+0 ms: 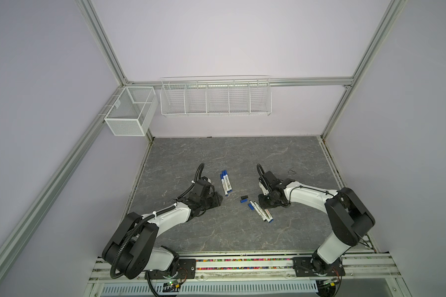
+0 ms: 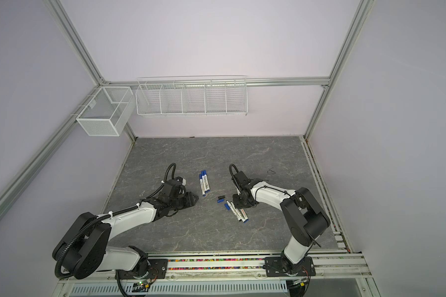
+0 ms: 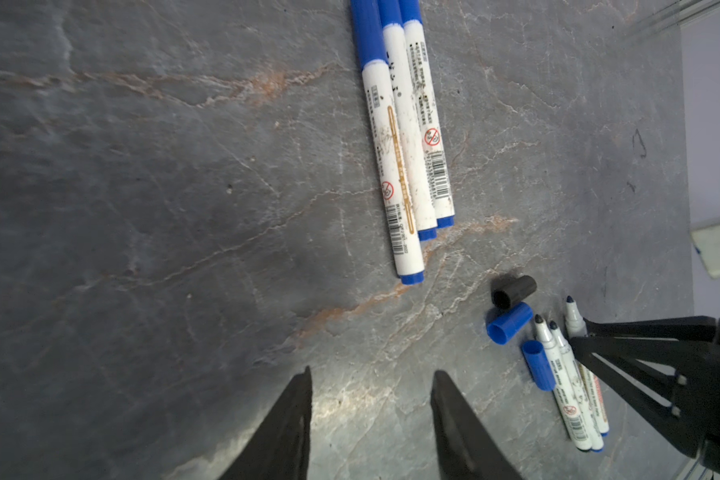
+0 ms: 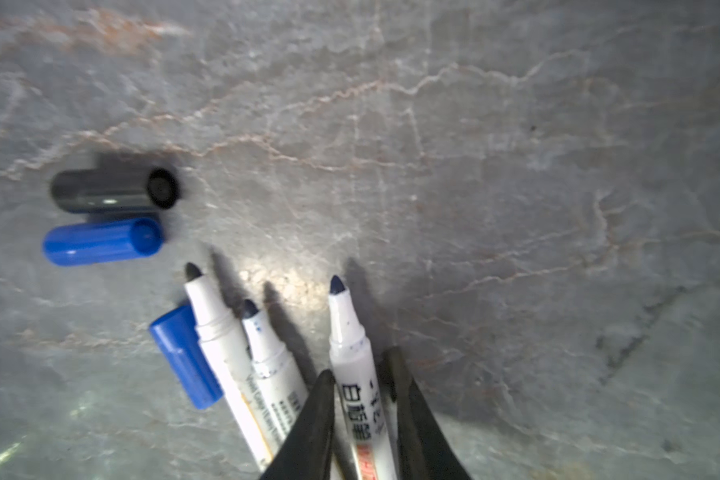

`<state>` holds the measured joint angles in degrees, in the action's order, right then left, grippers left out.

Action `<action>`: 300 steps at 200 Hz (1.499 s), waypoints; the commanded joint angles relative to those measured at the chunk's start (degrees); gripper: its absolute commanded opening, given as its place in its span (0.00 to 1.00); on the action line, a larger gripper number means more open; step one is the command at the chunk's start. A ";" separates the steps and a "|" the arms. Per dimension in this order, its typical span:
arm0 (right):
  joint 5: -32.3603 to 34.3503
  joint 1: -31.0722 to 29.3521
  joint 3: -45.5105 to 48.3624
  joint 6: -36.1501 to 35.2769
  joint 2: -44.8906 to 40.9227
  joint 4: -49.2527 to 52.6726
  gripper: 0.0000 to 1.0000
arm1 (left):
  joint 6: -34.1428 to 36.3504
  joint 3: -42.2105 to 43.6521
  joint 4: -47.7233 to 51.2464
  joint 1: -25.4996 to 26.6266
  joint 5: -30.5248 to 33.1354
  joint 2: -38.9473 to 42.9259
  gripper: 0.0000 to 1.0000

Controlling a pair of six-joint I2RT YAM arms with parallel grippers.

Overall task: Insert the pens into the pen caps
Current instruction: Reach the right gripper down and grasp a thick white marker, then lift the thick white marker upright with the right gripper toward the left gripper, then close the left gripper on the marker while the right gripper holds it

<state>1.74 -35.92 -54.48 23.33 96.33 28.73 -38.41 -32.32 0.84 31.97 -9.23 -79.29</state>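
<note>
Top views (stereo pair): mounted high over the front edge, facing down and toward the back wall; distant; nearly the same field, the whole grey table [image 1: 216, 154] up to the wire rack [image 1: 215, 99].
Left wrist view: low over the table, near, looking out past the left gripper [image 3: 373, 370].
Right wrist view: nearer, just above the surface.
Shared by both wrist views: black cap [image 3: 514, 291], two blue caps [image 3: 509, 323], three uncapped pens [image 3: 560, 374].

Your pens [image 3: 408, 137] are white with black print, barcodes and blue ends. Two loose caps [image 4: 100, 241] are blue, beside one black cap [image 4: 109, 191]. Your tabletop [image 3: 142, 208] is grey, veined rust and white.
</note>
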 commanded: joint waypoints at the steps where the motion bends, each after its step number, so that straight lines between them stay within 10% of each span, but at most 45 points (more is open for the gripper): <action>1: 4.31 -0.49 -0.33 0.20 1.60 2.84 0.26 | -0.44 0.14 -0.82 0.36 0.26 0.24 0.46; 104: 10.76 -0.30 0.35 4.32 -12.42 0.79 0.08 | 4.65 -0.98 -2.15 4.38 -3.92 1.64 0.49; 160: -2.85 -1.13 6.48 13.02 -20.80 -18.13 0.09 | 8.34 -2.25 -6.95 9.92 -8.80 1.60 0.58; 218: -2.83 -6.71 8.69 17.20 -18.30 -33.19 0.08 | 12.04 -3.18 -11.11 14.15 -11.59 1.86 0.69; 300: -11.08 -8.38 5.60 15.82 -14.43 -37.06 0.08 | 10.32 -4.88 -13.85 14.26 -6.87 -1.86 0.70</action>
<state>-6.20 -43.99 -47.57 39.00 82.30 -4.86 -27.83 -35.79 -10.46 46.04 -18.39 -79.70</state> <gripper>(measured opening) 0.142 0.721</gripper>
